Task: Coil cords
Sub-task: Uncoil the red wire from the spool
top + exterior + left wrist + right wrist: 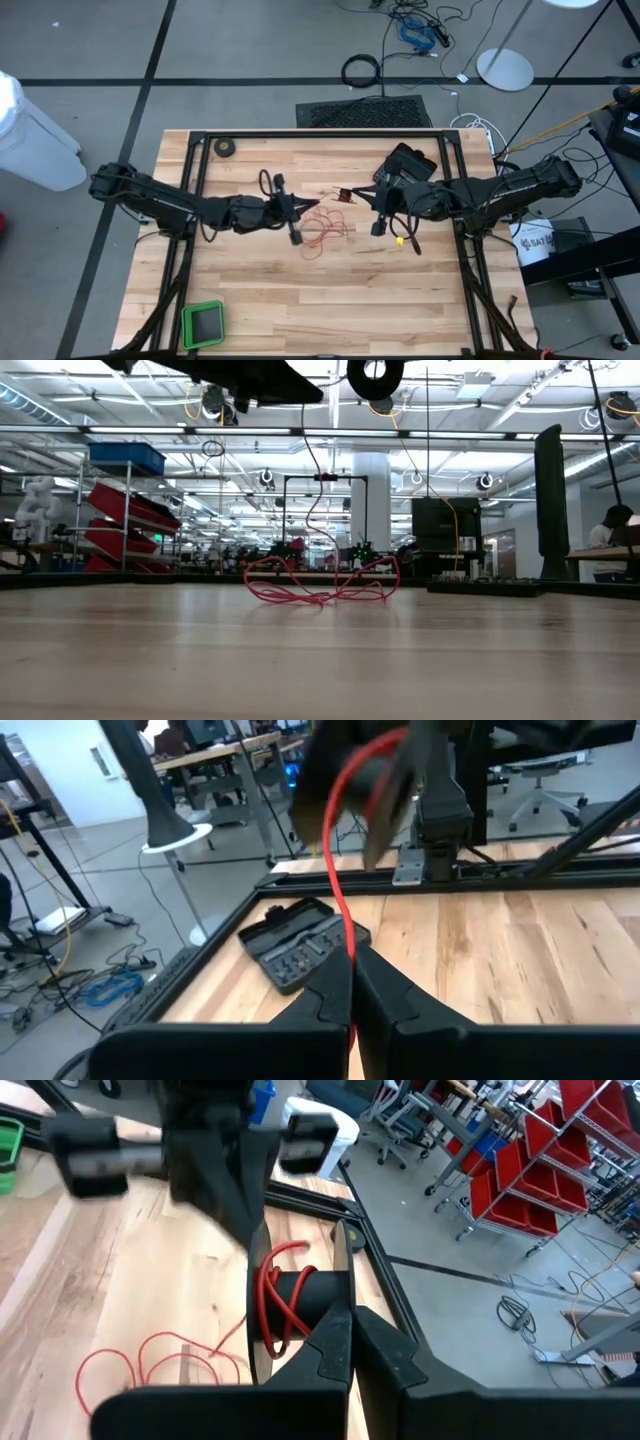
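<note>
The red wire [325,228] lies mostly as a loose tangle at the centre of the high view, on the wooden table [300,300], with one strand rising from the heap; the low view shows that strand climbing to the top of the frame. The left gripper [296,236], just left of the tangle in the high view, is clenched on the wire: its own wrist view shows the red strand pinched between its closed fingers [335,995] and running up toward the other arm. The right gripper [345,1325] is also clenched, and it looks to be holding the small black reel [300,1295], whose core already carries a few red turns. To do this step well I would judge that the left arm should keep the strand lightly taut and feed it square onto the core while the reel is turned, so turns stack side by side and none slips over the flange; too hard a pull could snap so thin a wire or drag the heap. Nearby, a black tool case [410,162] sits above centre right, a black tape roll [226,148] at upper left, a green tray [204,324] at lower left. None blocks the path; the likelier snag is the tangle knotting on itself
</note>
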`<state>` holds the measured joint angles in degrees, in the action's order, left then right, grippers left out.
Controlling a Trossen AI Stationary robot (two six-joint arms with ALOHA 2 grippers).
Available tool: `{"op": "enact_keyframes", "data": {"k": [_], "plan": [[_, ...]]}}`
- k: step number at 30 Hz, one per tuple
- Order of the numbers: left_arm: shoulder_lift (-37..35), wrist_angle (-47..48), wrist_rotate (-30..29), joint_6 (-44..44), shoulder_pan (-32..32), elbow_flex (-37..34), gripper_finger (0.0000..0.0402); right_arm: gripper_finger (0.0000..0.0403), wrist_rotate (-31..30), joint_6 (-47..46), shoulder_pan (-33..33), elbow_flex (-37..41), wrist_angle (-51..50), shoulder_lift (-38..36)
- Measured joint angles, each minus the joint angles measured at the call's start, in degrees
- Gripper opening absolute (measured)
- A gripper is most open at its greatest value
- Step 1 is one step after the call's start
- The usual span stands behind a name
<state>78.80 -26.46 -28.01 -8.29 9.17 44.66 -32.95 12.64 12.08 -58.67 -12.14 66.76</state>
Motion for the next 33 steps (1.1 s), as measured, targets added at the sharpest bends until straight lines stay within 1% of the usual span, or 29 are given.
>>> {"op": "enact_keyframes", "data": {"k": [4,11,14,17,20,22,24,27,30,33], "plan": [[-3.04,0.86,0.39,0.05,0.99,0.0,0.0001,0.0,-0.22,0.0,-0.04,0.0,-0.22,0.0],[-4.28,-0.93,4.81,0.46,2.95,0.27,0.0001,0.0,-0.56,0.06,-1.95,0.0,0.36,2.43],[-4.03,-3.27,7.08,0.5,3.47,0.39,0.0,0.0,-3.46,1.49,-2.81,0.0,1.18,4.68],[-3.93,-2.96,9.08,0.5,3.74,0.42,0.0,0.0,-7.8,4.54,-3.13,0.0,2.56,6.4],[-3.9,-2.2,12.73,0.48,3.71,0.42,0.0,0.0,-10.69,9.94,-2.65,0.0,6.1,7.58],[-3.28,-1.67,14.6,0.5,3.71,0.42,0.0,0.0,-10.82,14.49,-1.97,0.0,8.92,8.35],[-2.33,-0.34,15.21,0.48,3.78,0.39,0.0,0.0,-10.89,19.17,-1.25,0.0,11.56,8.85],[0.12,-0.8,16.71,0.85,3.71,0.39,0.0,0.0,-10.91,24.21,-0.38,0.0,15.6,9.16],[3.28,-3.97,16.9,2.0,3.74,0.37,0.0,0.0,-10.63,26.95,-0.24,0.0,18.35,9.14],[6.53,-7.67,16.87,2.21,3.74,0.37,0.0,0.0,-10.34,28.36,-0.37,0.0,18.53,9.14]]}}
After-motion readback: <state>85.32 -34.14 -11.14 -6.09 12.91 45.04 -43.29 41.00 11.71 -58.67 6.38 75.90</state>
